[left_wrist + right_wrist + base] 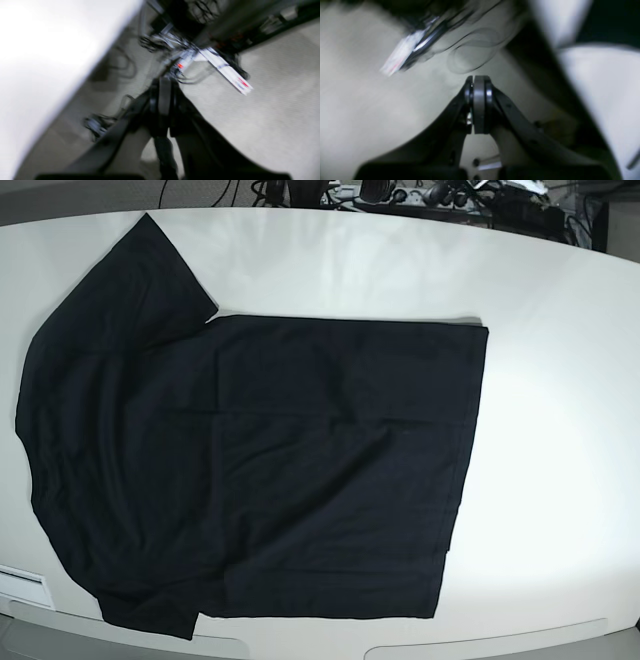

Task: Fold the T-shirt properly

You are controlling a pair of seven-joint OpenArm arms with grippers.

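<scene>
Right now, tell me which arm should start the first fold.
Probably the right arm. In the base view the T-shirt lies flat with its sleeves and collar end toward the side where the right arm works. Neither arm shows there, and both tools are shut, off the white table.

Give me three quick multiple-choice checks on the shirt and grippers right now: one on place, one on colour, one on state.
1. In the base view, where does the T-shirt lie on the table?
A. Over the view's left and middle
B. Against the view's right edge
C. Hanging off the far edge

2. What colour is the T-shirt?
A. White
B. Black
C. Red

3. How do the right gripper and left gripper stand?
A. Both wide open
B. Both shut, empty
C. Both shut on the shirt

Answers:
1 A: the cloth spreads from the left side past the centre, with bare tabletop to the right.
2 B: plain black throughout.
3 B: each wrist view shows the jaws pressed together over the floor, no cloth between them.
</scene>
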